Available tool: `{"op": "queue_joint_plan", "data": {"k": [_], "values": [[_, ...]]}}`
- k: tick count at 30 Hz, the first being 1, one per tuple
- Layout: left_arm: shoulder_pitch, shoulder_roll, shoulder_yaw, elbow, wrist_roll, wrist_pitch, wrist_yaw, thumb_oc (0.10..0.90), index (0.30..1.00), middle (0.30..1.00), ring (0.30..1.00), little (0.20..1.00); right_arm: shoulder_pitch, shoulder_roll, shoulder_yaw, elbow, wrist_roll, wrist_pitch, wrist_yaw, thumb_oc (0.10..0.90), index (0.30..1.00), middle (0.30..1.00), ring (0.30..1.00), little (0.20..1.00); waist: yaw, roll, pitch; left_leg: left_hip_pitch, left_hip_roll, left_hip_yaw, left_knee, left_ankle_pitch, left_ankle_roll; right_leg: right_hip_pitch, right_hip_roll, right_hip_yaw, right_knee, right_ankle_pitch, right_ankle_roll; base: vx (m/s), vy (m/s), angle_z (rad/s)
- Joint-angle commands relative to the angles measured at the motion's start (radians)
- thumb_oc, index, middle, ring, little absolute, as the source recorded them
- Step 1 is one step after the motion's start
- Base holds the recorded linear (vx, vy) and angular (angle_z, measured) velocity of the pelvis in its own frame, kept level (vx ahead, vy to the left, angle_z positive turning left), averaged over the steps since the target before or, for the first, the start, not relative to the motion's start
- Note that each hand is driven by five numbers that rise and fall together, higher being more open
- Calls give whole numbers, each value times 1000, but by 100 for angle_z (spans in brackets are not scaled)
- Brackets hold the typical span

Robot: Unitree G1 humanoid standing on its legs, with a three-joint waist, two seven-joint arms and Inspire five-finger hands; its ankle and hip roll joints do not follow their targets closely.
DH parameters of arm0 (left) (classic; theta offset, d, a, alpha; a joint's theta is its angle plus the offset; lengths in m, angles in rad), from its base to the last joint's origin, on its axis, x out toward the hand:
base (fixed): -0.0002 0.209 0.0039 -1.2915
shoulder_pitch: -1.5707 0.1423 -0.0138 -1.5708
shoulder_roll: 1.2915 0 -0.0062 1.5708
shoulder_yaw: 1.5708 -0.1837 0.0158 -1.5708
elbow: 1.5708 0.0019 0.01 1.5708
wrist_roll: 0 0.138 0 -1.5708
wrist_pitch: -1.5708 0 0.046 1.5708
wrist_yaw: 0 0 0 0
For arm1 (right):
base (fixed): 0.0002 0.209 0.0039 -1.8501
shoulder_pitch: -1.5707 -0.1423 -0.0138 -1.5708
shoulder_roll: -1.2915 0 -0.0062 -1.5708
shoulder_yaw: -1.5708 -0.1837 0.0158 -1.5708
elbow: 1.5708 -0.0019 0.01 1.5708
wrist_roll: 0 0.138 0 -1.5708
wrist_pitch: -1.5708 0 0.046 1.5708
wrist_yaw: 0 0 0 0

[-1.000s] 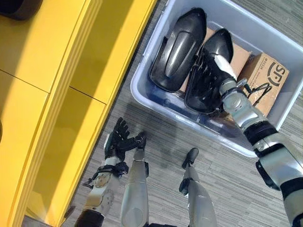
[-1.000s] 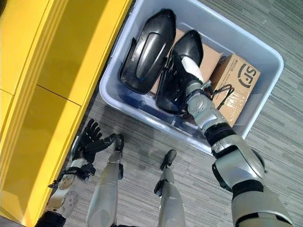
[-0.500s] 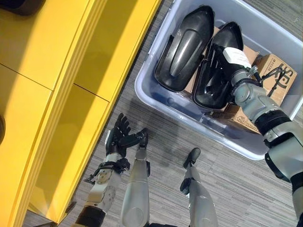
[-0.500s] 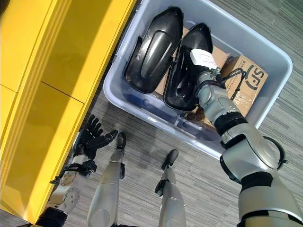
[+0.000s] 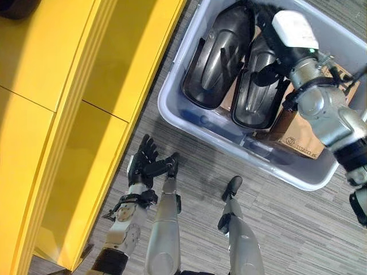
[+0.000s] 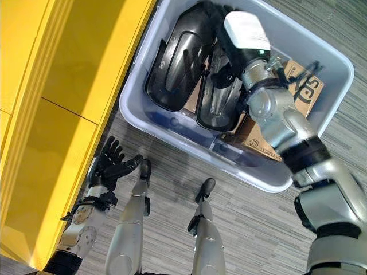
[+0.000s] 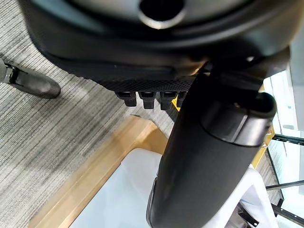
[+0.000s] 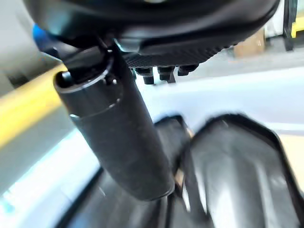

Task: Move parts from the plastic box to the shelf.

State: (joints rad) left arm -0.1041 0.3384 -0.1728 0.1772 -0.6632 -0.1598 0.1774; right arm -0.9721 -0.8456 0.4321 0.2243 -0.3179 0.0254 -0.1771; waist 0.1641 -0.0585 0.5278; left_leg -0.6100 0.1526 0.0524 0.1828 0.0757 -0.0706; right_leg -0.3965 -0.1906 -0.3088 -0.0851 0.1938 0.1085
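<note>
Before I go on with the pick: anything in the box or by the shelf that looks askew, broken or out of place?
Nothing stands out. Two black parts lie side by side in the plastic box, on cardboard boxes. The right hand is above them; the left hand is open beside the yellow shelf.

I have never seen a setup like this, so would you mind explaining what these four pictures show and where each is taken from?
This is a humanoid robot with two arms and dark fingered hands. Two pictures come from cameras in its head, looking down; the other two sit on its wrists, looking along each hand from very close.

On the grey floor stands a plastic box holding two black moulded parts side by side on cardboard boxes. Beside it is a yellow shelf.

The right hand reaches over the box above the parts; its wrist view shows the fingers straight, holding nothing. The left hand hangs open by the shelf.
</note>
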Motion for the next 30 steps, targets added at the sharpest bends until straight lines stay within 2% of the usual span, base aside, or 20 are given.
{"op": "queue_joint_plan", "data": {"k": [1,2,7,15,25,30], "values": [[51,51,37,-120,8,-58,12,900,1000,1000,1000,1000,-37,-95,-65,-47,-66,-34,-61,900,1000,1000,1000,1000,-26,-25,-19,-39,20,14,-5,6,-15,231,-69,-5,56,-140,90,0,0,0],[62,47,52,-130,11,-56,15,900,1000,1000,1000,1000,24,-89,-128,-119,-69,-49,-68,900,1000,1000,1000,1000,-33,-22,-18,-42,20,15,-3,5,-15,230,-69,-5,56,-140,92,0,0,0],[83,52,64,-141,27,-49,17,900,1000,1000,1000,1000,156,-52,-228,-241,-76,-70,-64,900,1000,1000,1000,1000,-40,-24,-22,-47,19,18,0,2,-13,229,-69,-5,54,-143,92,0,0,0],[108,38,74,-144,34,-40,23,900,1000,1000,1000,1000,306,44,-302,-322,-71,-86,-53,900,1000,1000,1000,1000,-53,-26,-27,-53,19,21,4,-1,-8,222,-67,-1,53,-141,94,-1,0,0],[113,30,75,-142,47,-40,36,900,1000,1000,1000,1000,347,155,-270,-334,-95,-88,-57,900,1000,1000,1000,1000,-57,-23,-25,-60,20,24,2,2,-8,219,-63,-1,50,-146,94,0,0,0],[114,29,76,-142,48,-42,44,900,1000,1000,1000,1000,339,170,-248,-328,-110,-83,-56,900,1000,1000,1000,1000,-56,-25,-24,-65,19,22,4,3,-7,218,-60,-1,51,-148,93,0,0,0]]}}
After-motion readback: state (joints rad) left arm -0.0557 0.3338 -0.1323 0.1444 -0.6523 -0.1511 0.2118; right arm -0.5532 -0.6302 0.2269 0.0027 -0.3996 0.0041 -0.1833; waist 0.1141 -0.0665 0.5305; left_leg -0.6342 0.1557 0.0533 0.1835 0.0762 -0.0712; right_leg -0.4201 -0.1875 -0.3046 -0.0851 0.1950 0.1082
